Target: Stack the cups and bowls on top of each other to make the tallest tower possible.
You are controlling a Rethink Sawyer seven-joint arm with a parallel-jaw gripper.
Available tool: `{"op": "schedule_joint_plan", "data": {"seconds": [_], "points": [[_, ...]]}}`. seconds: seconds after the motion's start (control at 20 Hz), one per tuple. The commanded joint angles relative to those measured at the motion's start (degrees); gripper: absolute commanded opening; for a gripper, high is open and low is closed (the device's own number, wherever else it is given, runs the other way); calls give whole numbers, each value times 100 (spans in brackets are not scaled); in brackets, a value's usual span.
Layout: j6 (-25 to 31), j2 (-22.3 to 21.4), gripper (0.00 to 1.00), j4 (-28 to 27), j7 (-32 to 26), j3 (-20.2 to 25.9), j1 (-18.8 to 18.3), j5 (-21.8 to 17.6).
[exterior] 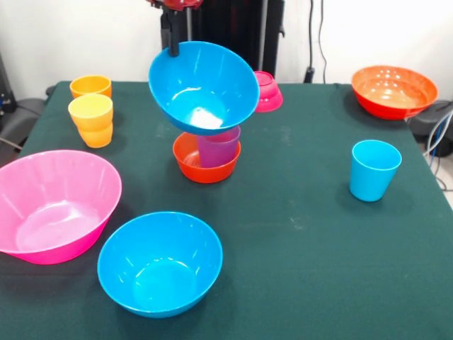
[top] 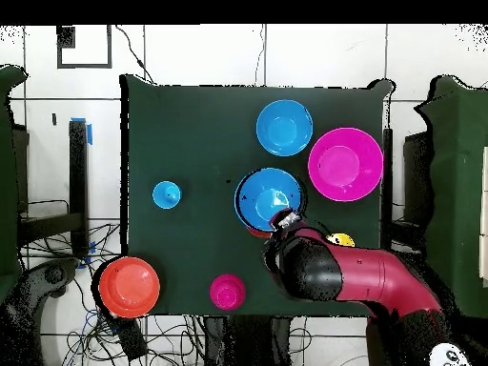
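Observation:
My gripper (exterior: 173,44) is shut on the rim of a medium blue bowl (exterior: 205,85) and holds it tilted in the air. Right below it, the ribbed purple cup (exterior: 219,147) stands inside the small orange-red bowl (exterior: 200,170). The held bowl hides the cup's top. In the overhead view the gripper (top: 283,221) sits at the held bowl's (top: 269,196) near edge. The second blue bowl (exterior: 159,263) and the large pink bowl (exterior: 53,205) stand at the front left. The light blue cup (exterior: 374,170) stands alone at the right.
An orange cup (exterior: 90,86) and a yellow-orange cup (exterior: 91,119) stand at the back left. The small magenta bowl (exterior: 270,91) is behind the held bowl. The wide orange bowl (exterior: 393,91) sits at the back right corner. Cables hang beyond the table's right edge.

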Motion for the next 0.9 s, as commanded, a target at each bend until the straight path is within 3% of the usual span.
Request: {"op": "schedule_joint_plan", "data": {"seconds": [0.05,0.4,0.55,0.9], "points": [[703,-105,0,654,-41,184,429,402],[550,247,0,341,92,-248,750,81],[462,428,0,113,31,-487,847,-243],[-187,1569,0,-759,-38,-938,1064,-894]]}}
